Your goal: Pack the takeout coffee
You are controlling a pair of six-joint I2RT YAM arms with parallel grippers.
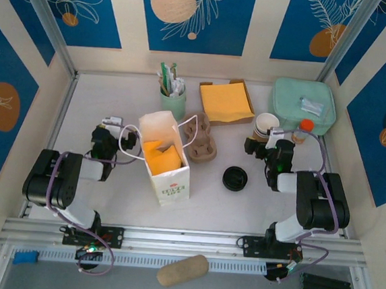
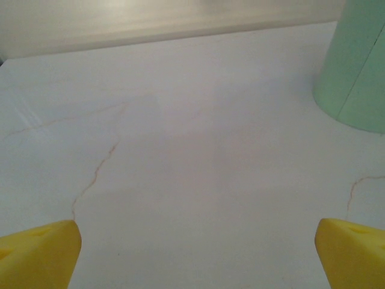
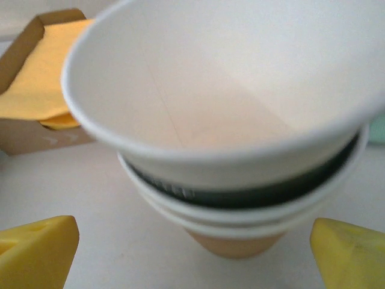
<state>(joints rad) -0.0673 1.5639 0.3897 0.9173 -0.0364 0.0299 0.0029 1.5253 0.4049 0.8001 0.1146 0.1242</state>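
In the top view the takeout coffee [image 1: 234, 178] stands on the white table [image 1: 107, 198], near the middle; from above I see its round black lid only, the sides I cannot tell. It is at 3 o'clock from the white paper bag [image 1: 166, 157], apart from it, and at 7 o'clock from the right gripper [image 1: 266, 145], not touched by any finger.

The right gripper has its fingers spread wide and pinches nothing; in the right wrist view the yellow fingertips [image 3: 36, 253] sit in the two low corners, and the stack of cups [image 3: 222, 120] is between them and very close, the top cup tilted over a dark band. At 10 o'clock from the stack is the cardboard tray [image 3: 24, 42] with yellow napkins [image 3: 48, 78].

The left gripper [image 1: 110, 127] is at 9 o'clock from the bag, just beside its handle; in the left wrist view its fingers [image 2: 36, 253] are also spread wide, with bare table between them, and the mint cup [image 2: 355, 66] is at 2 o'clock.

In the top view the bag stands upright and open, with yellow napkins inside; the brown cup carrier [image 1: 200, 138] is at 2 o'clock from it; the mint pouch [image 1: 303, 105] lies at 1 o'clock from the right gripper.
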